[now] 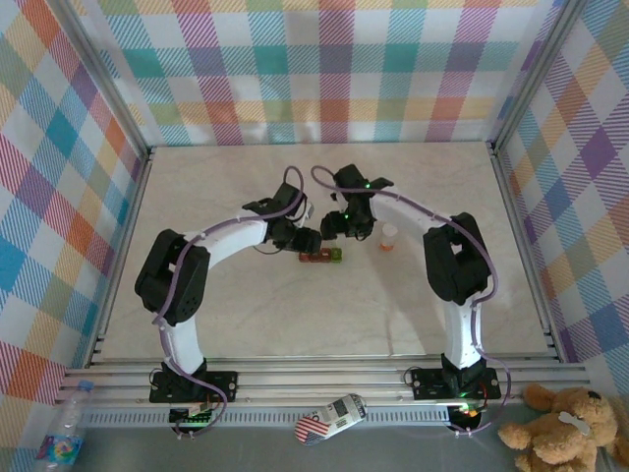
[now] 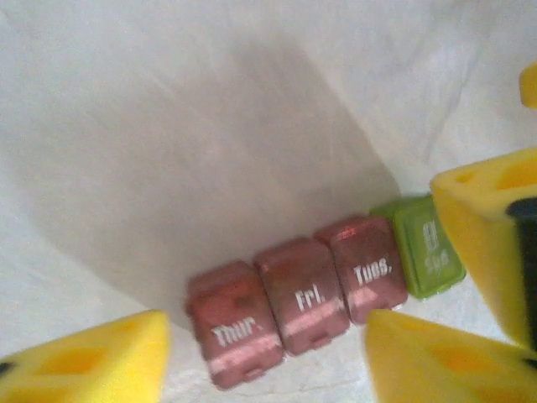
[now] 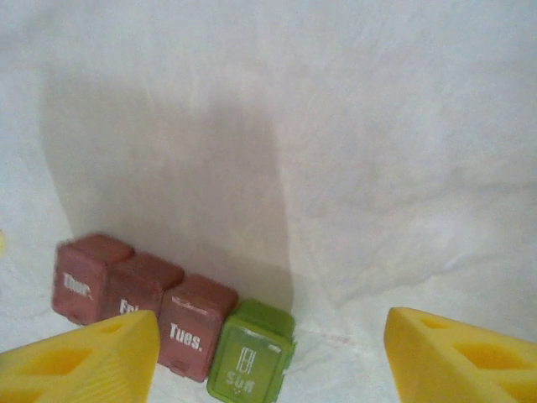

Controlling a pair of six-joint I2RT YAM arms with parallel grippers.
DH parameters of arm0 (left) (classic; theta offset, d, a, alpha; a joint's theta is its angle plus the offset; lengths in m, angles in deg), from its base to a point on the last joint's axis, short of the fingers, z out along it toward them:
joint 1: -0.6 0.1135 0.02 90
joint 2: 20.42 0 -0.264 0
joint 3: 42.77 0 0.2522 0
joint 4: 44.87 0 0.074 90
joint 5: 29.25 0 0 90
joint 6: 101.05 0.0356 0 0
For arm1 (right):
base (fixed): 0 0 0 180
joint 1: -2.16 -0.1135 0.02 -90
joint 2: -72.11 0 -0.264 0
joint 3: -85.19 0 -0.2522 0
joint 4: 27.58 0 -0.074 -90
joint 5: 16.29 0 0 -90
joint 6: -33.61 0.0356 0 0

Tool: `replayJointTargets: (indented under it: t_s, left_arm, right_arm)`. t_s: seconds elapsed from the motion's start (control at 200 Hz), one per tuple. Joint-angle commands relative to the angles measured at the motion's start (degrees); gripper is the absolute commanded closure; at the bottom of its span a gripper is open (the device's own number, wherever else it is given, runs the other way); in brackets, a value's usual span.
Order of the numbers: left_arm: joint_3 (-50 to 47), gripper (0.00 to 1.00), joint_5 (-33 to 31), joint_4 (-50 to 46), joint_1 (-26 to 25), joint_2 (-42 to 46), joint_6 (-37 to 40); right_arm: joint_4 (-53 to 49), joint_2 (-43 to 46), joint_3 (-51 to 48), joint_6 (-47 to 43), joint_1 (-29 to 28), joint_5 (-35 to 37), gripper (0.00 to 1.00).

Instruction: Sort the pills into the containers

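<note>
Presently: containers (image 2: 319, 290) lie on the table (image 2: 210, 126), long axis spanning the gap between the left fingers (image 2: 84, 361), spread, empty. Right fingers (image 3: 461, 353) likewise released, row offset beside one.

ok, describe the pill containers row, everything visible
The containers are four small joined boxes, plastic by the look: three dark red, lettered Thur., Fri., Tues., and a green one at the end, lettered Sun. All lids look shut. The row lies flat on the pale table, near its middle.
</note>
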Motion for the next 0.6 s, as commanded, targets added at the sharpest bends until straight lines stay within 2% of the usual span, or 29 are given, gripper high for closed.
replayJointTargets:
  t_s: [0.0,0.01,0.03,0.195,0.315,0.335,0.35,0.415,0.485,0.595]
  left_arm:
    - [4.6,0.07,-3.1,2.1,0.9,6.1,-0.8]
    - [4.7,0.02,-3.2,2.2,1.1,6.5,-0.8]
    - [5.1,0.0,-3.6,2.4,1.2,7.3,-0.8]
    - [5.0,0.0,-8.1,5.5,2.9,15.3,0.2]
    - [2.3,0.0,-12.8,9.3,4.2,22.5,1.7]
    - [1.8,0.0,-14.2,9.8,4.3,23.6,2.1]
    - [1.2,0.0,-15.2,10.7,4.3,24.5,2.2]
    - [-1.1,0.0,-19.1,14.2,5.0,28.1,3.3]
    - [-5.7,0.0,-23.1,20.2,5.3,31.8,7.7]
    - [-16.0,0.0,-25.2,34.1,6.4,37.5,14.8]
  right_arm:
    - [-0.5,4.4,4.4,2.3,1.1,-1.5,0.27]
    - [-0.5,4.7,4.6,2.4,1.3,-1.5,0.26]
    - [-0.6,5.2,5.0,2.6,1.6,-1.6,0.26]
    - [0.4,11.5,4.3,3.1,5.4,-1.8,0.19]
    - [3.6,18.9,0.0,2.9,8.5,-0.6,0.07]
    - [4.0,19.8,-0.6,2.8,9.1,-0.1,0.0]
    - [4.4,20.6,-1.2,2.6,9.4,0.3,0.01]
    - [4.9,24.0,-3.0,1.6,10.8,3.2,0.01]
    - [5.7,27.4,-5.1,0.0,11.6,9.0,0.01]
    - [9.9,32.7,-11.1,-1.5,13.7,18.0,0.01]
